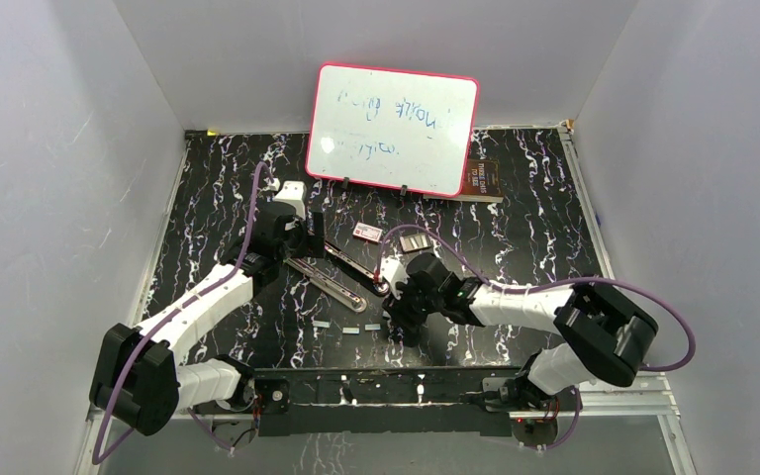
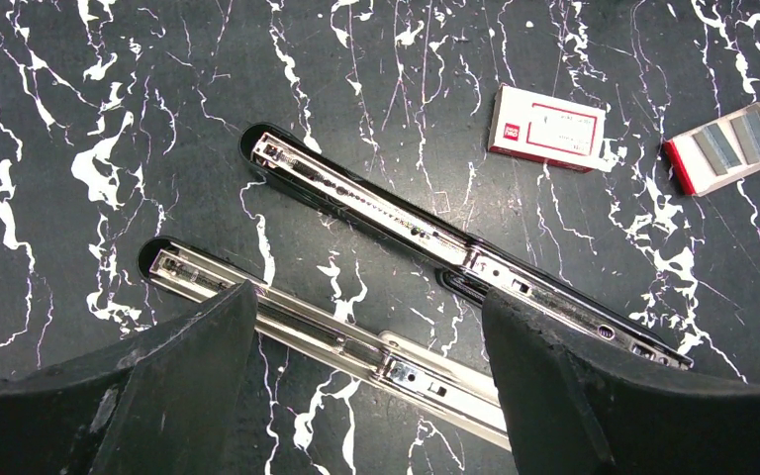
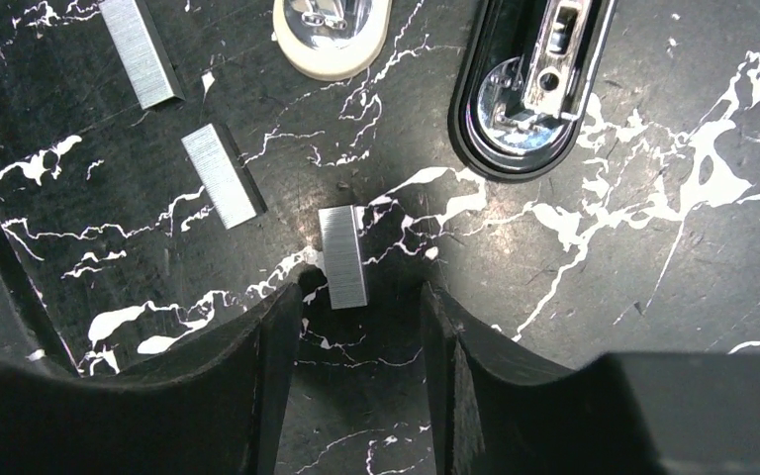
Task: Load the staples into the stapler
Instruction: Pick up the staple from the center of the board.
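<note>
Two staplers lie swung fully open near the middle of the black marbled tabletop (image 1: 515, 237). They sit side by side at a slant, shiny rails facing up.

The left claw (image 2: 368, 297) hangs over the silver stapler, near the end toward the left edge. Its jaws are spread wide on either side of the rail and hold nothing.

Closer to the near edge, three staples strips lie apart from one another in a loose row. The right claw (image 3: 361, 297) is down at the tabletop over the strip nearest the staplers' rounded ends. That staple strip (image 3: 343, 255) lies flat, its near end just inside the gap between the fingertips (image 3: 287, 307). It sits close against one of them with clear space to the other. The jaws are roughly half open and have no hold on it. Whether the closer finger touches the strip I can't tell. The other two strips (image 3: 223, 173) are further off to the side.

Beyond the staplers, toward the far edge, sit a small white box with a red label (image 2: 549, 127) and an open red-edged tray of staples (image 2: 732, 148). Behind them a pink-framed whiteboard (image 1: 392, 129) with faint scribbles stands propped at the far edge.
</note>
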Robot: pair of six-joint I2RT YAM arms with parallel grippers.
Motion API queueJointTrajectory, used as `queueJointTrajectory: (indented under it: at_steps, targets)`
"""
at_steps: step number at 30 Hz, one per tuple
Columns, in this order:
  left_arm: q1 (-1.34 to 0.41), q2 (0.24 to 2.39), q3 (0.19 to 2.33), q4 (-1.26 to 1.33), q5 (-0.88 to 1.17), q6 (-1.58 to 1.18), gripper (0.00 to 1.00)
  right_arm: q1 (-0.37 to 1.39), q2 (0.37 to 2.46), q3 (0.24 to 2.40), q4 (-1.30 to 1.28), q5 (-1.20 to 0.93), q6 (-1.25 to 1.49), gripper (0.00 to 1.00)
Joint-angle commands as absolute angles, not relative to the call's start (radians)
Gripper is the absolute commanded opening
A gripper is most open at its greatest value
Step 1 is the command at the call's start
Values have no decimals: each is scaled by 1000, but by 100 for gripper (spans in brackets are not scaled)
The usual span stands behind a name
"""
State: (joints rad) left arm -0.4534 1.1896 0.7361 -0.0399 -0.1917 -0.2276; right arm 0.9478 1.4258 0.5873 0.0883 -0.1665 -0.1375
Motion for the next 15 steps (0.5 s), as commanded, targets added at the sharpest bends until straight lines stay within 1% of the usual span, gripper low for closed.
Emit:
queueJointTrajectory:
  at_steps: [1, 10, 15]
  targets:
    - [-446, 1168, 772, -55, -202, -225, 83, 967, 1443, 630, 145, -162, -158, 54]
    - [-446, 1170, 773, -59, -208, -221, 83, 989, 1474, 630, 144, -136, -159, 41]
    - [-446, 1169, 772, -61, -211, -220, 83, 992, 1475, 627, 139, -118, -154, 31]
